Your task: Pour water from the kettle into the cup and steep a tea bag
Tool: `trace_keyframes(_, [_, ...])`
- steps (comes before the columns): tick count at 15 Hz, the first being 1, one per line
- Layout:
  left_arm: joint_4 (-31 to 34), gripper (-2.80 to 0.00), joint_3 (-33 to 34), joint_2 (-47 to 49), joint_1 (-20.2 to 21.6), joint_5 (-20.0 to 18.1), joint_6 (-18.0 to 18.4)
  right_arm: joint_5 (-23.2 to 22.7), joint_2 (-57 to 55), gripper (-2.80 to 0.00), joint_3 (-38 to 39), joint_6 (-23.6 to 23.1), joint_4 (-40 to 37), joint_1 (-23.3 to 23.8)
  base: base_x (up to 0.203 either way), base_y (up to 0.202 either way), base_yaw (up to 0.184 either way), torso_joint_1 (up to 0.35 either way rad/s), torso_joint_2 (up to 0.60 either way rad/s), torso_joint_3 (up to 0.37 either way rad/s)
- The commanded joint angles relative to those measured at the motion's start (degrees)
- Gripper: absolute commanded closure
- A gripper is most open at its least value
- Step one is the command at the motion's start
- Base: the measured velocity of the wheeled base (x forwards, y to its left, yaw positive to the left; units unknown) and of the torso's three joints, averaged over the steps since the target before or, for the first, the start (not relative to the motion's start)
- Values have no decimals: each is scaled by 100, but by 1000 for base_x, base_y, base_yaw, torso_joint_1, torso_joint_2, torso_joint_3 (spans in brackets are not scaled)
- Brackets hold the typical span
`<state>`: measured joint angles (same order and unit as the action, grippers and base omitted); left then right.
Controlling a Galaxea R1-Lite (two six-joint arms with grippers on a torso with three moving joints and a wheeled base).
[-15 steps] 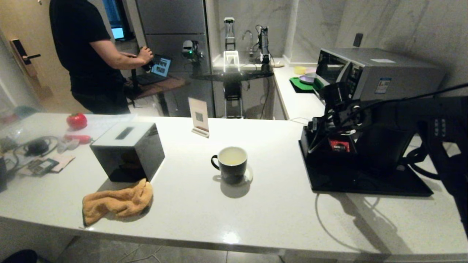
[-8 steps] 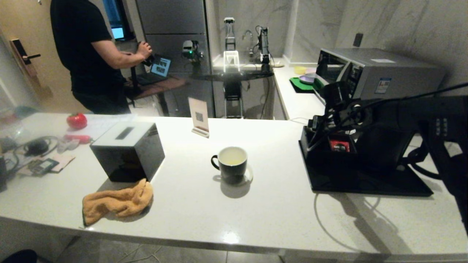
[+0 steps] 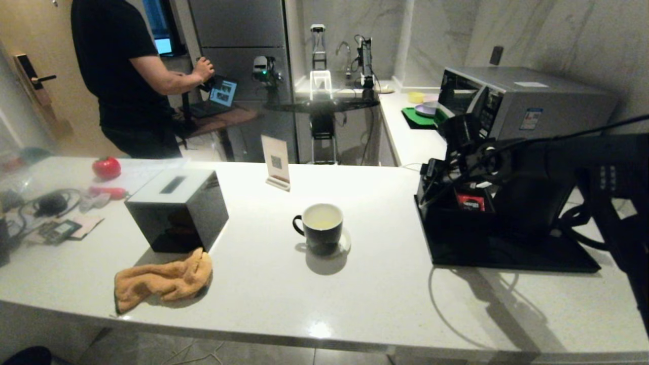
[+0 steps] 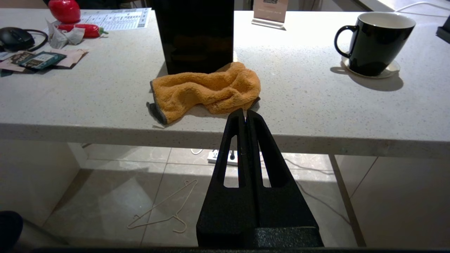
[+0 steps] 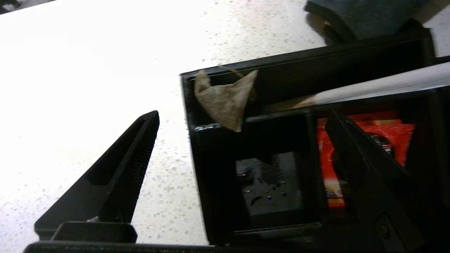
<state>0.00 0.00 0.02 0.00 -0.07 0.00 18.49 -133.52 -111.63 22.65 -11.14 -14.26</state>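
Note:
The cup (image 3: 319, 228), black outside and white inside, stands on a small coaster at the counter's middle; faintly yellowish water (image 3: 321, 217) shows in it. The cup (image 4: 372, 42) also appears in the left wrist view. My right gripper (image 5: 242, 137) is open above a black compartment tray (image 5: 197, 158), over an empty cell. A brownish pyramid tea bag (image 5: 225, 100) lies in the tray's corner cell, untouched. In the head view that gripper (image 3: 431, 190) hovers at the tray's left end. A tall black bulk (image 3: 532, 203) behind my right arm may be the kettle. My left gripper (image 4: 245, 114) is shut, parked higher than the counter top, out past its front edge.
Red sachets (image 5: 365, 140) and a white stick (image 5: 379, 86) lie in neighbouring cells. A black box (image 3: 177, 208) and an orange cloth (image 3: 162, 279) sit at the left. A card stand (image 3: 276, 162) is behind the cup, a microwave (image 3: 522, 101) at the back right. A person stands far left.
My right gripper has shifted slightly left and away over the compartment tray. The cup and the left arm have not moved.

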Motion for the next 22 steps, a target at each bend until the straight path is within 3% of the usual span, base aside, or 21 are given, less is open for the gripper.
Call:
trace_keyframes(1, [0,0,0,-2,0,-1,0,14,-77,-280,1,11,91,-46,0,0,0,0,0,0])
trace_keyframes(22, [0,0,0,-2,0,6,0,322,-289,-280,-34,-247,376,82,0,0,0,0,0,0])
